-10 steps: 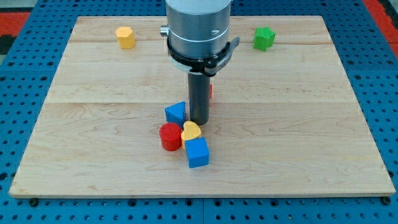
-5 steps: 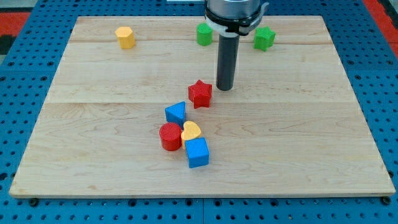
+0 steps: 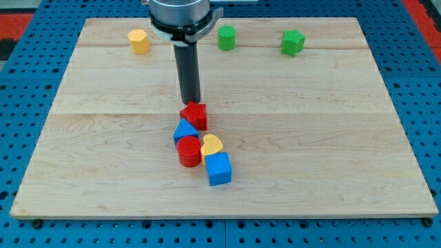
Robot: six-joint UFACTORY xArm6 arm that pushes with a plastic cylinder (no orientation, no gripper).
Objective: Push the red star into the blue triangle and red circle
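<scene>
No bins, trays or bowls anywhere, just a pale wooden board [image 3: 331, 138] sitting on a blue pegboard [image 3: 21, 124]. No claw to call wide or narrow either, only my tip [image 3: 191, 103], the bottom end of a straight dark rod, parked right at the 11 o'clock edge of the red star [image 3: 195, 114], touching or as good as. Red star sits near board centre, ridged on the sides, points a bit hard to make out from here, pressed against the blue triangle [image 3: 184, 130] at its 7 o'clock. Blue triangle in turn up against the red circle [image 3: 188, 151] directly at its 6 o'clock, so all three stacked in a tight line. Yellow heart [image 3: 211, 145] snug at 3 o'clock of the red circle, blue cube [image 3: 218, 169] just below that. Along the far edge: yellow block [image 3: 138, 41] at 10 o'clock of the board, green cylinder-ish block [image 3: 226, 37] around 12, green star-looking block [image 3: 292, 43] at 1 o'clock, all well apart from the cluster.
</scene>
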